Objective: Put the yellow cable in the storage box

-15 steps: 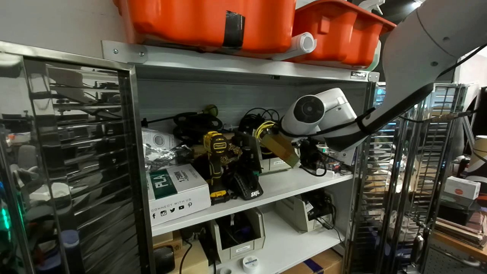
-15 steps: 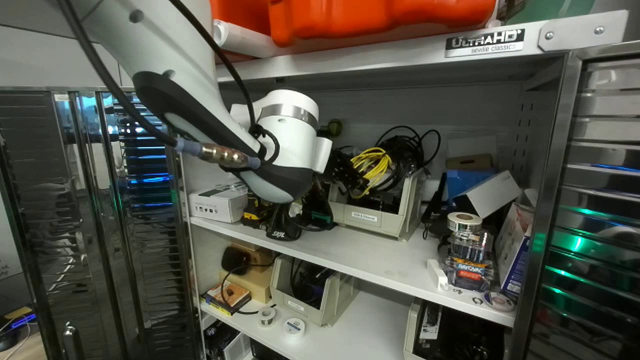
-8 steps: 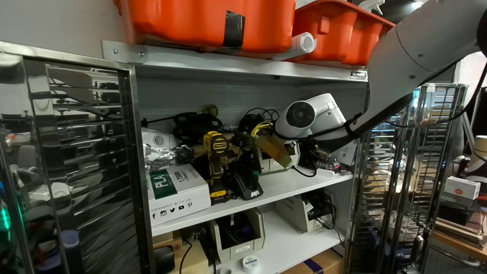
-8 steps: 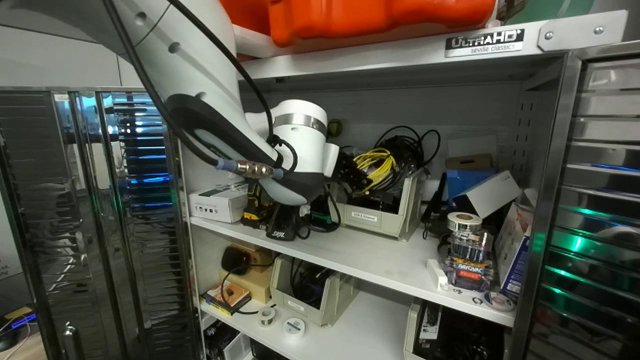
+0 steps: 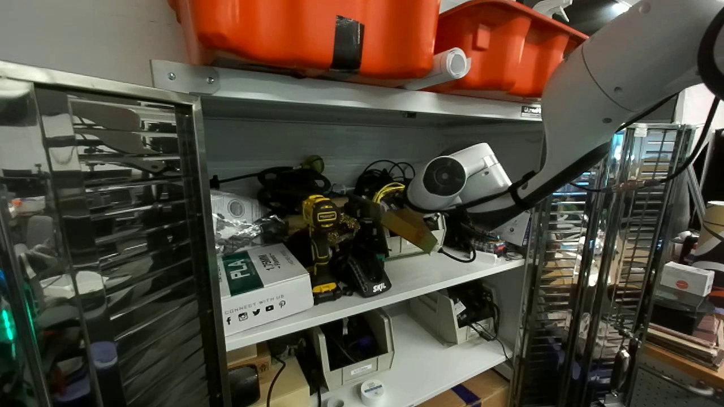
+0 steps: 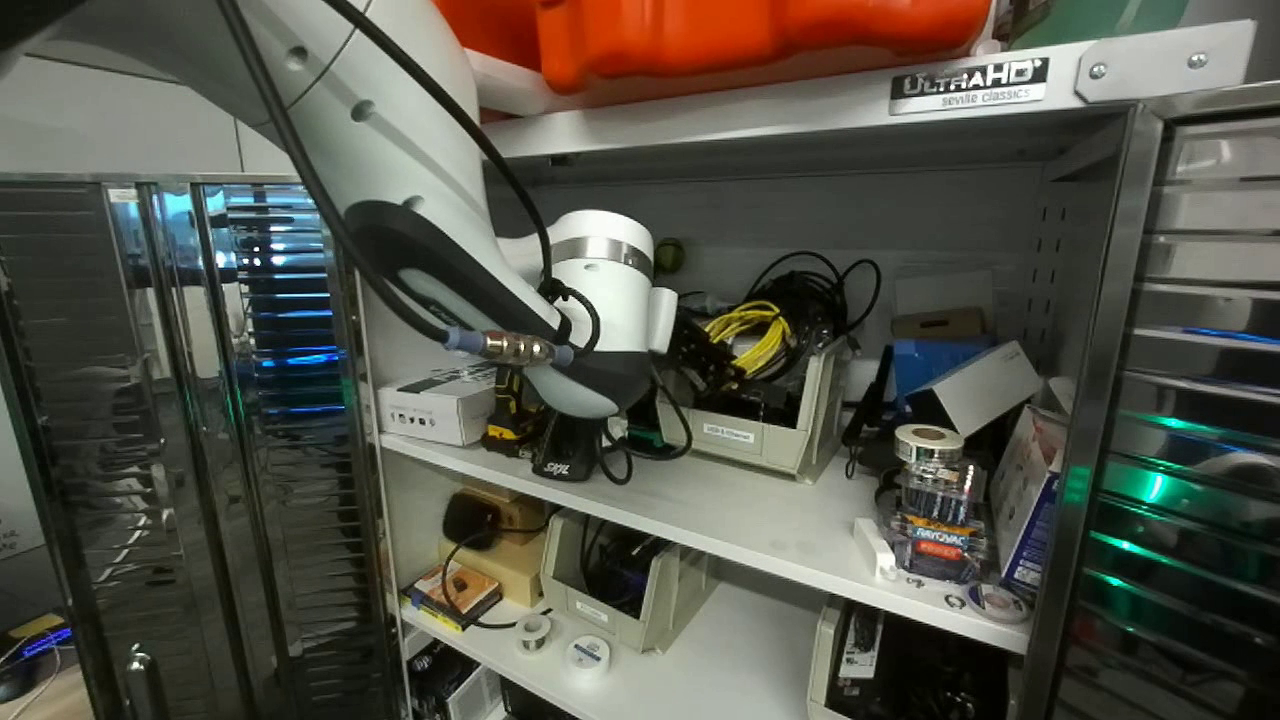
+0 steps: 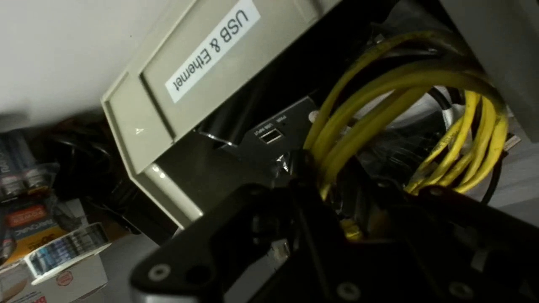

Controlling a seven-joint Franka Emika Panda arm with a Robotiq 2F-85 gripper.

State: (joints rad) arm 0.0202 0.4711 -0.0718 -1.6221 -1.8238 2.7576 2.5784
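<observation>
The yellow cable is a loose coil lying at the mouth of a beige bin. The cable shows in both exterior views [image 5: 387,188] [image 6: 768,352] and large in the wrist view [image 7: 438,80]. The bin [image 6: 780,445] stands on the upper shelf; its front wall [image 7: 139,130] carries a "USB & Ethernet" label. My gripper [image 7: 330,164] has several yellow strands between its fingertips and is slightly open and opening. Part of the coil hangs to the right of the fingers. The fingertips are dark, and in the exterior views the arm and an amber plate [image 5: 410,229] largely hide them.
Black cables [image 6: 800,300] lie in the bin behind the coil. A yellow drill [image 5: 320,226], a charger [image 5: 365,271] and a white box [image 5: 266,288] stand beside it. Battery packs [image 6: 935,540] are at the other end. The cabinet's top [image 6: 780,130] lies above the arm.
The arm has moved along the shelf toward the bin and sunk slightly, mostly in the earlier half second. The yellow coil has shifted and bunched up, and a black cable loop below the arm has moved.
</observation>
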